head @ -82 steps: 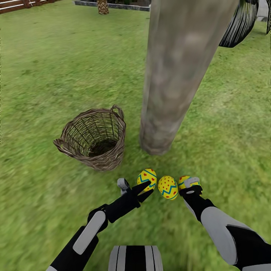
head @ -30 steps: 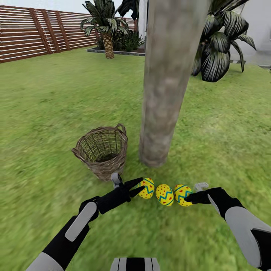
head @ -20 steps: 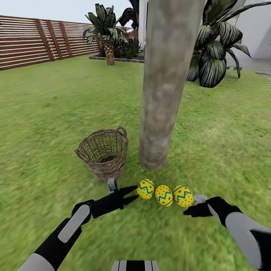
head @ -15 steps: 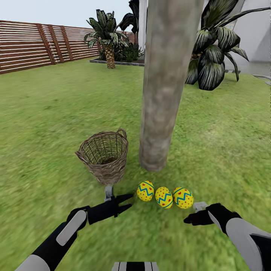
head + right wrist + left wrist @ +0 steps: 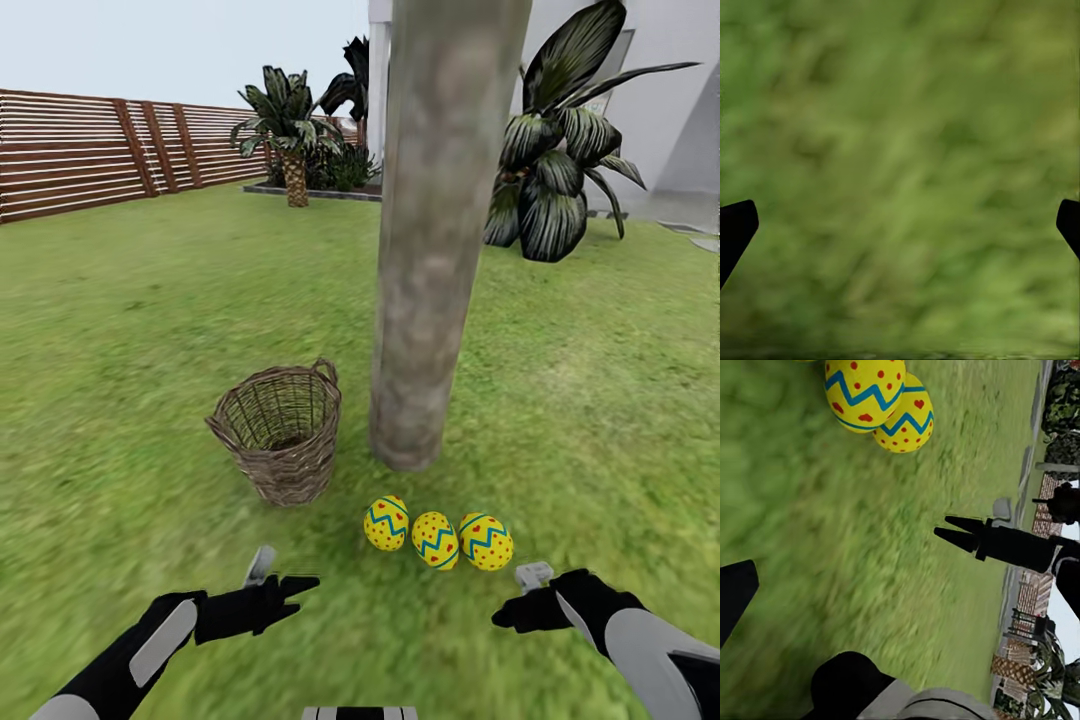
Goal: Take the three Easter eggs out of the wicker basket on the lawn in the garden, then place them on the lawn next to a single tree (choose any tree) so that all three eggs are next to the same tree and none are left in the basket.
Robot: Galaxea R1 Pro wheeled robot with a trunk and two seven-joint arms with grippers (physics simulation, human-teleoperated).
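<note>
A fenced garden with palms (image 5: 290, 130) and a white house (image 5: 660, 110) lay behind the scene, the lawn (image 5: 130, 300) stretching to a slatted fence (image 5: 90, 150). Three eggs (image 5: 436, 539) sat in a touching row on the grass just in front of the tree (image 5: 430, 260), near its base. The basket (image 5: 280, 430) stood upright beside the trunk, and what showed of its inside held no egg, though the bottom was partly hidden by the weave. The left hand (image 5: 290, 585) hovered low over the grass, apart from the eggs, its fingers spread and empty. The right hand (image 5: 512, 612) hung on the eggs' other side, holding nothing; its wrist view put the fingertips wide apart over bare grass. By this evidence, the task looked complete, with nothing left to move.
</note>
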